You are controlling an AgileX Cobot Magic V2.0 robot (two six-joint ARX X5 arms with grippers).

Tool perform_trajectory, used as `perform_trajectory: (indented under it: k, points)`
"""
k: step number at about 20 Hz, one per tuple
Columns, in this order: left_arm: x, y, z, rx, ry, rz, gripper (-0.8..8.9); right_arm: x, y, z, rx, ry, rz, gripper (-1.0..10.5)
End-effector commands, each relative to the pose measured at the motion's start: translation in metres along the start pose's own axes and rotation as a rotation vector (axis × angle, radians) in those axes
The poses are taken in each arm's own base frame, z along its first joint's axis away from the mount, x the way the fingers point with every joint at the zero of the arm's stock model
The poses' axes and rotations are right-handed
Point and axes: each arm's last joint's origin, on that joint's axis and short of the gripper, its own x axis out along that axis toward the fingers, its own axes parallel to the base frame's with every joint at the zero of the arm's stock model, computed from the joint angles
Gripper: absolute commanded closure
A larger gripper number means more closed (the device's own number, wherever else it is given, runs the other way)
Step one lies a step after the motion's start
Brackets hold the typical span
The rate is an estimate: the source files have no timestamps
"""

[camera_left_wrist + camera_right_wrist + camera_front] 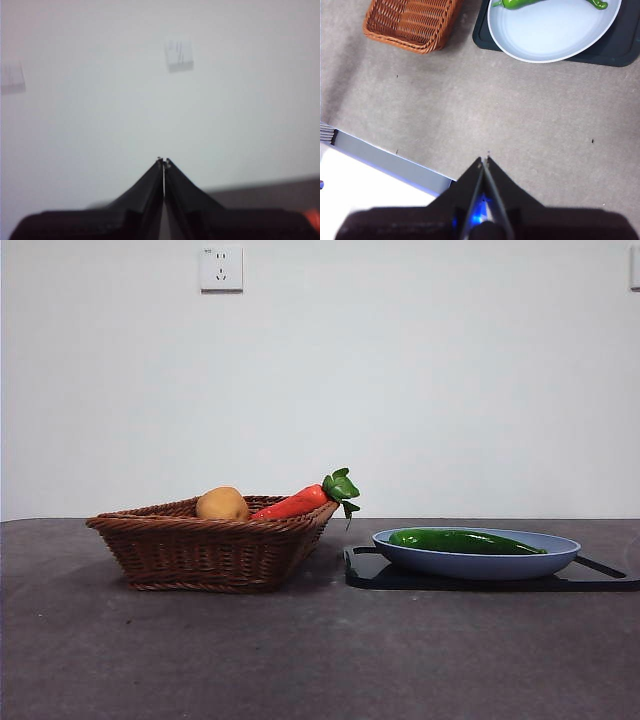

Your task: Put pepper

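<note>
The glossy dark green pepper (465, 541) lies lengthwise in a shallow blue plate (470, 562) on the right of the table; the right wrist view shows the pepper (520, 3) at the plate's far rim (555, 55). My right gripper (484, 159) hangs high above bare table, well short of the plate, jaws shut and holding nothing. My left gripper (164, 160) is also shut and empty, pointing at the white wall. Neither arm shows in the front view.
A brown wicker basket (215, 545) on the left holds a yellowish potato (222, 504) and an orange-red carrot (300, 502) with a leafy top. The plate rests on a black board (400, 575). The table's near edge (390, 160) shows in the right wrist view.
</note>
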Motion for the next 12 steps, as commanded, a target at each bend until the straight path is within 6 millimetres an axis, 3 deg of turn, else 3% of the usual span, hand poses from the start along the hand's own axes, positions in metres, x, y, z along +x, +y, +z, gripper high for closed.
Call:
perform_trajectory:
  k: [1, 6, 12]
  points:
    - [-0.008, -0.002, -0.025, -0.029, 0.017, 0.005, 8.05, -0.003, 0.001, 0.004, -0.003, -0.019, -0.001, 9.4]
    - [-0.02, -0.007, -0.082, -0.076, 0.091, 0.007, 8.05, -0.003, 0.001, 0.004, -0.003, -0.018, -0.001, 9.4]
    - [-0.025, -0.011, -0.122, -0.1, 0.171, 0.006, 8.05, -0.003, 0.001, 0.004, -0.003, -0.018, -0.001, 9.4]
